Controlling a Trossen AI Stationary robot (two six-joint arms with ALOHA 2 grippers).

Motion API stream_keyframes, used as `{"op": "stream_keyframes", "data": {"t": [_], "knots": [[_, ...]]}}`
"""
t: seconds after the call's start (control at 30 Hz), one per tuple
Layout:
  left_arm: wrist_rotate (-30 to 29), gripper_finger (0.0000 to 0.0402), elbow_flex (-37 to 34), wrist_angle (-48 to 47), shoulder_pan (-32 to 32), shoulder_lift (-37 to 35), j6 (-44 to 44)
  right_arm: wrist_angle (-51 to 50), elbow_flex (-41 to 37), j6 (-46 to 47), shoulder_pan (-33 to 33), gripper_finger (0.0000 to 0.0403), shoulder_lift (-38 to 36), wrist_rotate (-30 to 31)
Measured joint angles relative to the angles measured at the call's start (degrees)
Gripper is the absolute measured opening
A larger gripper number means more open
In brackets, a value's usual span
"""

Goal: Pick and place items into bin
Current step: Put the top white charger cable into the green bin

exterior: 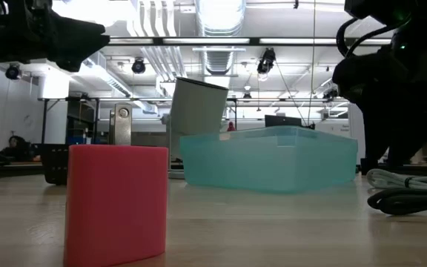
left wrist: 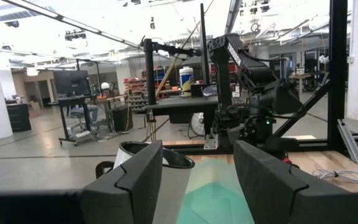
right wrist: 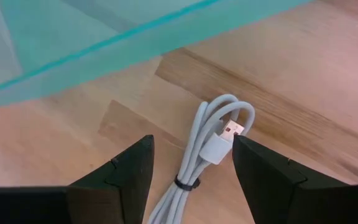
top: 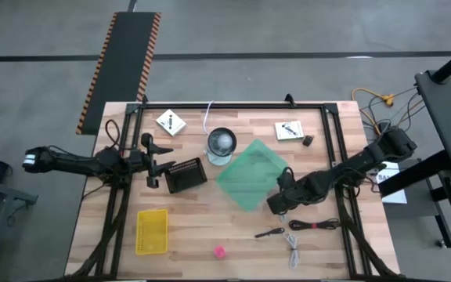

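Between claw fingers, lengthwise white cable (right wrist: 207, 152)

Left gripper (left wrist: 197, 180): fingers apart, nothing btwn them. Ahead: teal bin (left wrist: 219, 199), round lamp (left wrist: 151, 155) just beside it. Right arm (left wrist: 253, 81) beyond; white cable (left wrist: 340, 175) near desk edge.

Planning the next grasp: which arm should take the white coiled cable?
Right. The right pincer is open with the white coiled cable lying on the table between its fingers, beside the teal bin. The left pincer is open too, across the table by the black basket.
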Motion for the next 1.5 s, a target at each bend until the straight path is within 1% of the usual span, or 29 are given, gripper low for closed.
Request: {"op": "stream_keyframes", "data": {"t": [0.83,1.33,1.5], "knots": [[-0.02,0.0183,0.00,0.16,0.01,0.01,0.02,2.73,0.02,-0.42,0.02,0.0203,4.88,-0.15],[-0.02,0.0183,0.00,0.09,0.00,0.00,0.02,2.71,0.02,-2.55,0.02,0.0203,5.01,-0.63],[-0.02,0.0183,0.00,0.04,0.01,0.11,0.02,2.69,0.02,-3.65,0.02,0.0203,5.01,-1.72]]}}
